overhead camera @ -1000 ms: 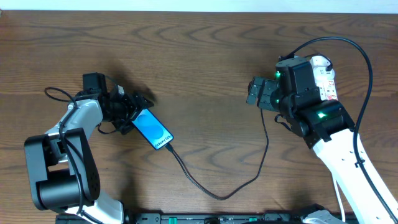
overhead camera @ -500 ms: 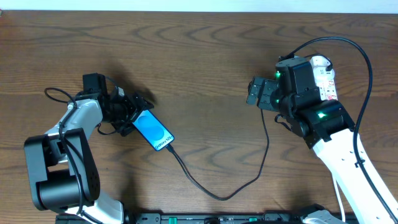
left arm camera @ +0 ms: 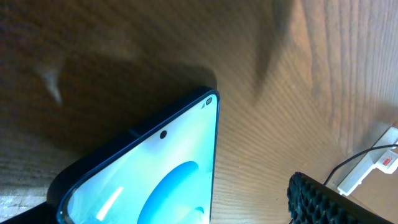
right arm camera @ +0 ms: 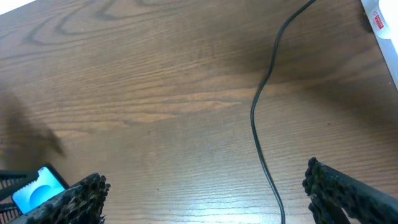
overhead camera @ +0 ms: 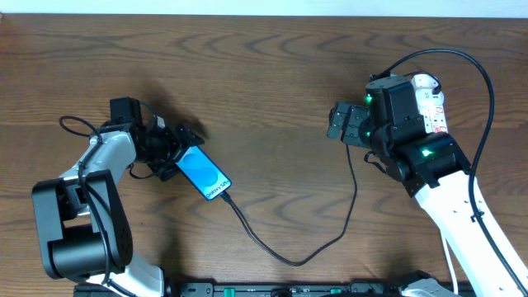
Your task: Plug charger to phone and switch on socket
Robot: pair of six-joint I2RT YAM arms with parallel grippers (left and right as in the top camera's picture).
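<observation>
Left gripper (overhead camera: pixel 175 151) at phone (overhead camera: pixel 205 174) top end, apparently steadying it for charger (overhead camera: pixel 355 191); clamp unconfirmed. Right gripper (right arm camera: pixel 204 180) spread, empty, near socket (overhead camera: pixel 436 115); switch pending.

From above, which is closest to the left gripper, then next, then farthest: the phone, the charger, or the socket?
1. phone, right at the left gripper.
2. charger, trailing through the middle.
3. socket, far right.
</observation>
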